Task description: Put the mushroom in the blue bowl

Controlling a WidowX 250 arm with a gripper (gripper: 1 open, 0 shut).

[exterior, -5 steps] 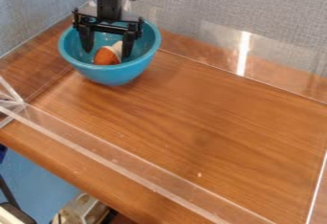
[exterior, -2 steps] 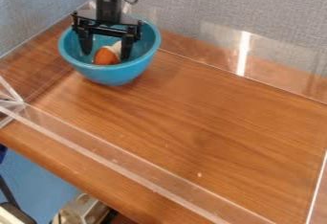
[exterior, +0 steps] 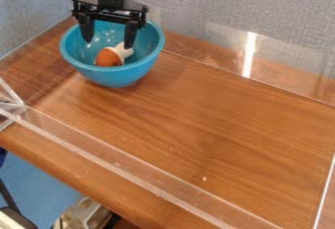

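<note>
The small toy mushroom [exterior: 110,55], with its rounded orange-brown cap and pale cream stem, lies on its side inside the deep, glossy turquoise-blue plastic bowl [exterior: 81,68], which sits at the back left of the brown wooden table [exterior: 197,115]. The black two-fingered gripper [exterior: 108,22] hangs directly above the bowl, pointing almost straight down, its jaws spread wide with nothing between them; the mushroom is released and rests clear below the fingertips.

Judged from this, the placing looks done, and only the retreat of the arm is left. The main risk lies there. The spread fingers stand low over the bowl and close to its far rim, so a sideways pull before enough height is gained could clip the rim and drag or tip the light bowl, perhaps rolling the mushroom out. A descent with the jaws this wide could likewise press on the mushroom or the bowl wall. The clear plastic wall [exterior: 281,62] edging the table is close to the gripper and could be a hazard even if the arm swings only a little back or to the side.
</note>
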